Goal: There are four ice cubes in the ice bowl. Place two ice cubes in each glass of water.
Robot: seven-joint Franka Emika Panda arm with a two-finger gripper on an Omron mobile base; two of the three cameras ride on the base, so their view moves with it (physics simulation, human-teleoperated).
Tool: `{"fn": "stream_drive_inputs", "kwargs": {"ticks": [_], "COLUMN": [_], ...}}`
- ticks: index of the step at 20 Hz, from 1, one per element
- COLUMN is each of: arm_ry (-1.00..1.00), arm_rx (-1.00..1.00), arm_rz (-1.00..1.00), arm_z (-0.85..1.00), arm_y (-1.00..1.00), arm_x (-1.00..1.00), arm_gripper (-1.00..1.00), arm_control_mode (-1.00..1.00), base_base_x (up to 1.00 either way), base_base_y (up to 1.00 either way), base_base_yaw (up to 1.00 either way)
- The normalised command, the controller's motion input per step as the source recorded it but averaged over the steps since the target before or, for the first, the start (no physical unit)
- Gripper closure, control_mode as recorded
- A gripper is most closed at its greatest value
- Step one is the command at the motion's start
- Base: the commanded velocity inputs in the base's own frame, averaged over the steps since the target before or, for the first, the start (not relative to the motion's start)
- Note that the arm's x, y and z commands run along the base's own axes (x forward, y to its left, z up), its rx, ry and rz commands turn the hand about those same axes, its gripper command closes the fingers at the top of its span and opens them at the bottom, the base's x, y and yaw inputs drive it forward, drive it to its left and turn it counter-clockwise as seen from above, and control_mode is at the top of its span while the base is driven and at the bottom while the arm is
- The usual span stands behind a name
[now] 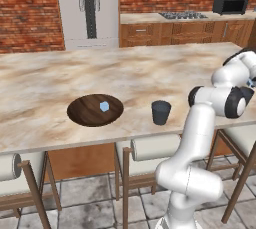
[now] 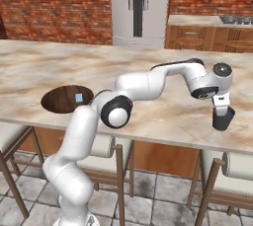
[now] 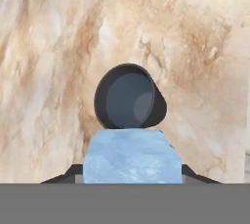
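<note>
Hand view: the gripper point(image 3: 132, 181) is pinching a pale ice cube point(image 3: 132, 157) directly above the open mouth of a dark glass point(image 3: 129, 96).
Right base view: the gripper point(image 2: 222, 107) is hanging over that glass point(image 2: 222, 119) near the counter point(image 2: 163, 116) edge.
Left base view: a second glass point(image 1: 160, 112) is standing beside the ice bowl point(image 1: 87, 115), which is holding one cube point(image 1: 104, 106).
Around: stools point(image 1: 150, 150) are tucking under the counter.
Hidden: glass contents are hard to make out.

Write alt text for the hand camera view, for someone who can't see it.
A pale blue ice cube sits clamped in the gripper, poised just above a dark glass of water. The glass stands on a marbled tan counter.
</note>
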Motion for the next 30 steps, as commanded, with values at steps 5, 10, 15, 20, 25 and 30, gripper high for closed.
{"fn": "stream_drive_inputs", "kwargs": {"ticks": [5,10,15,20,25,30], "arm_ry": [0.00,0.00,0.00,0.00,0.00,0.00], "arm_rx": [0.05,0.08,0.09,0.06,0.02,0.00], "arm_rz": [0.00,0.00,0.00,0.00,0.00,0.00], "arm_z": [-0.05,-0.01,-0.11,-0.09,-0.06,-0.10], "arm_y": [-0.28,-0.02,0.00,0.00,0.01,0.00], "arm_x": [0.01,0.00,0.00,0.00,0.11,0.37], "arm_gripper": [1.00,1.00,1.00,1.00,1.00,1.00], "arm_control_mode": [-1.00,-1.00,-1.00,-1.00,-1.00,-1.00], "base_base_x": [0.00,0.00,0.00,0.00,0.00,0.00], "base_base_y": [0.00,0.00,0.00,0.00,0.00,0.00], "base_base_yaw": [0.00,0.00,0.00,0.00,0.00,0.00]}}
